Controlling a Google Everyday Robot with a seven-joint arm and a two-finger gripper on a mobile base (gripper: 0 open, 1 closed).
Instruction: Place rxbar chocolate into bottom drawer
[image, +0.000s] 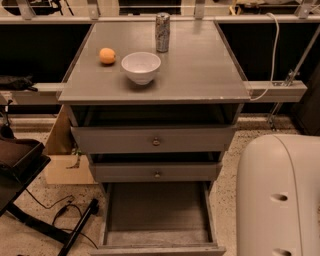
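Observation:
The bottom drawer (157, 212) stands pulled out at the foot of the grey cabinet, and its grey floor shows nothing lying on it. The rxbar chocolate is out of view. My gripper is out of view too; only a white arm segment (277, 195) fills the lower right corner beside the drawer. The two upper drawers, each with a small round knob (156, 141), are closed.
On the cabinet top (200, 70) stand a white bowl (141, 66), an orange fruit (107, 55) to its left and a silver can (162, 32) behind it. A cardboard box (62, 165) and a black stand with cables (30, 200) sit on the floor at left.

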